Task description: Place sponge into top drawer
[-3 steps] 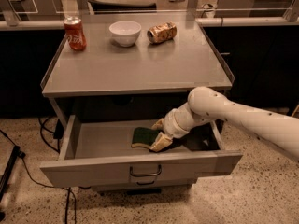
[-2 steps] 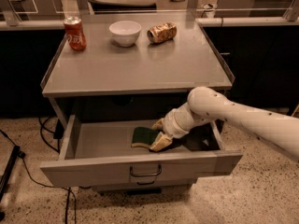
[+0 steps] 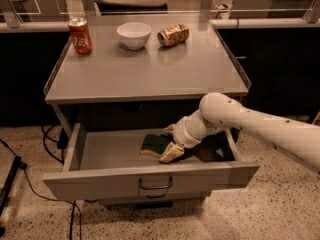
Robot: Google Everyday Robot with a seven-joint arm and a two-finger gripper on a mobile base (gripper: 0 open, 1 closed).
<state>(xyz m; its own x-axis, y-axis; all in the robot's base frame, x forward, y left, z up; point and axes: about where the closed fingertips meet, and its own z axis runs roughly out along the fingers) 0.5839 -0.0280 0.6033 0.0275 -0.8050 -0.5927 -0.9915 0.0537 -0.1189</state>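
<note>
The gripper has opened over the last second but sits in the same spot as before, low inside the top drawer (image 3: 100,185), right of the drawer's centre and just behind its front panel. The white arm (image 3: 260,126) reaches into the drawer from its right side at the same slant. The sponge (image 3: 153,143) also lies where it lay, on the drawer floor near the middle, green face up with a strip of yellow foam showing along its near edge, and the gripper is right against its right end. Whether the jaws are clamped on the sponge or have let go cannot be told from this view, since the gripper and the sponge overlap. The drawer stands pulled well out, and its curved handle (image 3: 156,184) hangs at the centre of the front panel. On the tabletop (image 3: 150,74) above the drawer, the red can (image 3: 80,35), the white bowl (image 3: 134,35) and the tipped can (image 3: 173,35) all keep their places. The open gripper suggests the placing step is at or very near its end: the sponge appears to be resting inside the drawer and not hanging over it. What probably remains is a lift up and out of the drawer without dragging the sponge along.
</note>
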